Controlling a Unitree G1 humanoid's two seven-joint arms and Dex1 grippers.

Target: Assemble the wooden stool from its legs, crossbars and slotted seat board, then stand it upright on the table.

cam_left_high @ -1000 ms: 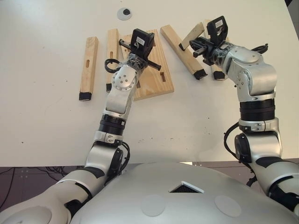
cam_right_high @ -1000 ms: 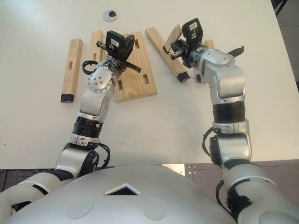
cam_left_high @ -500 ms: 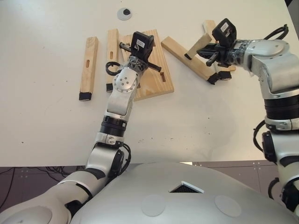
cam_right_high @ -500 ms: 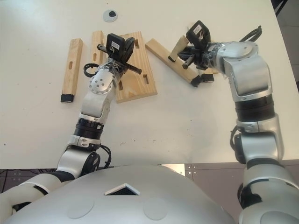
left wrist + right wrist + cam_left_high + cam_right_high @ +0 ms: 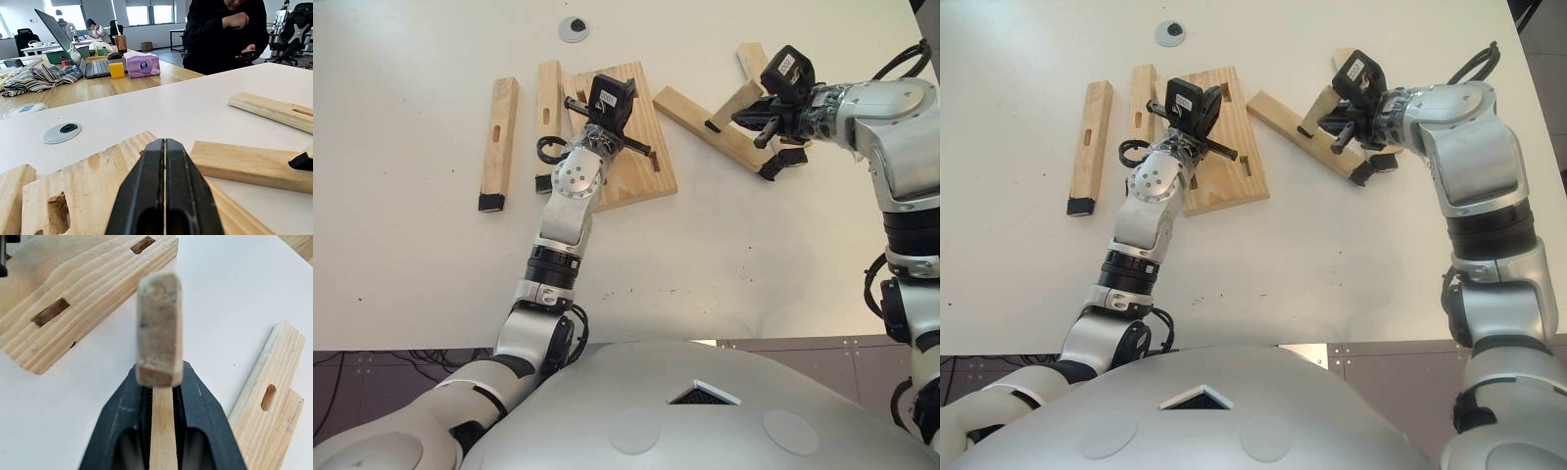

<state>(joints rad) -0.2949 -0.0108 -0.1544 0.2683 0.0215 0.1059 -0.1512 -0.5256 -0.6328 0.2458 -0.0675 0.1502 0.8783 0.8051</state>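
The left arm is bent over the slotted seat board (image 5: 641, 181), which lies flat on the white table (image 5: 754, 255). The left gripper (image 5: 165, 145) has its fingers pressed together, with nothing between them. The right arm comes in from the side, and the right gripper (image 5: 161, 382) clamps a short crossbar (image 5: 732, 104), tilted above a leg (image 5: 690, 113). The right wrist view shows two slots in the seat board. The left wrist view shows a desk behind with a laptop (image 5: 73, 46) and a tissue box (image 5: 143, 65).
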